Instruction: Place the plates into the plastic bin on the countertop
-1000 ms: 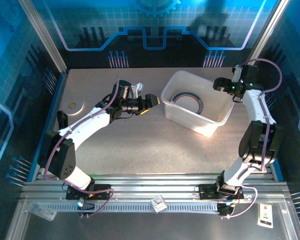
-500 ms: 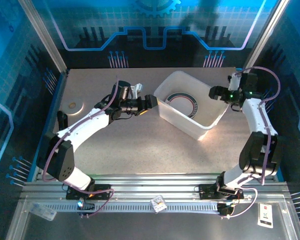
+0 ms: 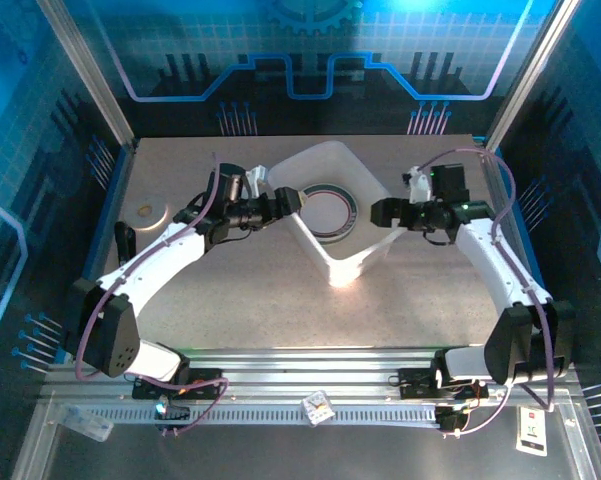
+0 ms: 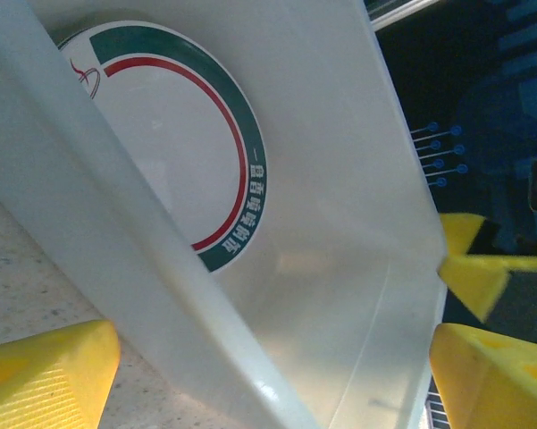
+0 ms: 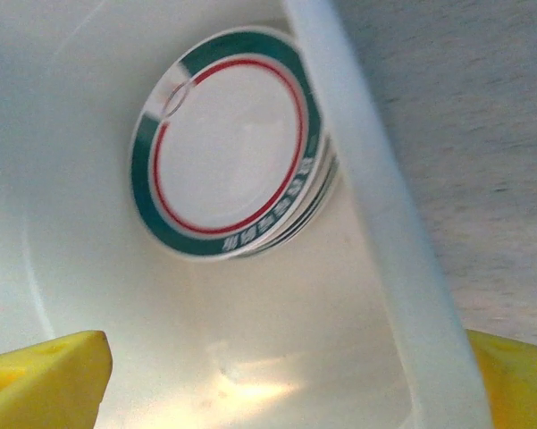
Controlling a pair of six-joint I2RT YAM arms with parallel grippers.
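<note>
Our left gripper [image 3: 288, 201] stands open at the rim of the plastic bin [image 3: 320, 162] on its own side, its yellow fingers [image 4: 45, 375] spread wide with the bin wall passing between them, and the right gripper [image 3: 379, 212] is likewise open astride the opposite wall. We judge that this straddling lets both arms steady or nudge the bin on the countertop [image 3: 280, 290] without clamping it. Inside the bin the plates [image 5: 228, 143], white with green and red rings at the rim, lie stacked flat on its floor, so they look already placed
</note>
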